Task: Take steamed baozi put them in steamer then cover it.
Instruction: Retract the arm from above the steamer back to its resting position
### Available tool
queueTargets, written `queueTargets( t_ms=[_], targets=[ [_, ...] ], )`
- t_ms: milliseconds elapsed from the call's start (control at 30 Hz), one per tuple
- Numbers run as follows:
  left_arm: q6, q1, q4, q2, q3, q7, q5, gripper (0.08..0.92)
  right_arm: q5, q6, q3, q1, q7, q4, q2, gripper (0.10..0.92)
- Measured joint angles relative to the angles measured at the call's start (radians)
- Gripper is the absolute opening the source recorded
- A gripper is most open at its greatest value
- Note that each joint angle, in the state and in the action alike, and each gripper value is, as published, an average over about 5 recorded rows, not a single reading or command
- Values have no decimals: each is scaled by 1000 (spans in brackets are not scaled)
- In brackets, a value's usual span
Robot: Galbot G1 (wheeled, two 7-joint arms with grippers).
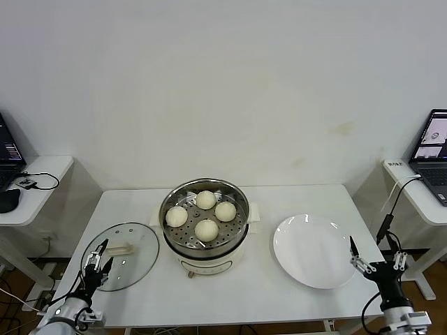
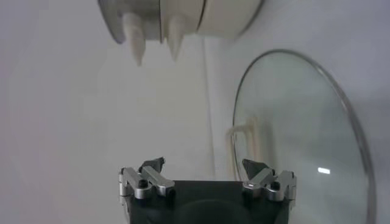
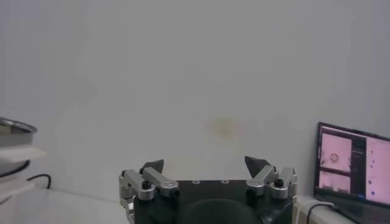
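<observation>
— Where are your baozi (image 1: 205,215)?
— All four sit in the steamer (image 1: 204,246). The cover (image 1: 128,254) lies on the worktop (image 1: 230,296), left.
— Your grippers?
— Left gripper (image 1: 98,259) at the cover's edge, right gripper (image 1: 376,261) beside the plate (image 1: 312,251); jaws wide, empty.

Place: a lab or test room.
Signs: bare white wall (image 1: 223,84), white tabletop (image 1: 230,293), side desks with laptops (image 1: 431,150) running, trailing cables (image 1: 391,209).

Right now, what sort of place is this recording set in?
Probably a lab or office test bench, not a kitchen: a plain white table against a bare wall, and side desks carrying a laptop, with the steamer staged centrally.
</observation>
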Motion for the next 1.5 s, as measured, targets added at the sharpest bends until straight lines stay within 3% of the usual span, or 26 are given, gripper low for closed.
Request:
queueTargets(
  t_ms=[933,1267,1500],
  targets=[
    [0,-246,237,-15,81,4,34,811,-23,14,27,-9,-11,-45,16,823],
    [1,-260,268,-9,95,33,22,567,-28,15,28,-11,-13,-46,17,823],
    [5,-273,286,-11,99,48,16,342,-31,17,28,-16,-16,-46,19,823]
  ],
)
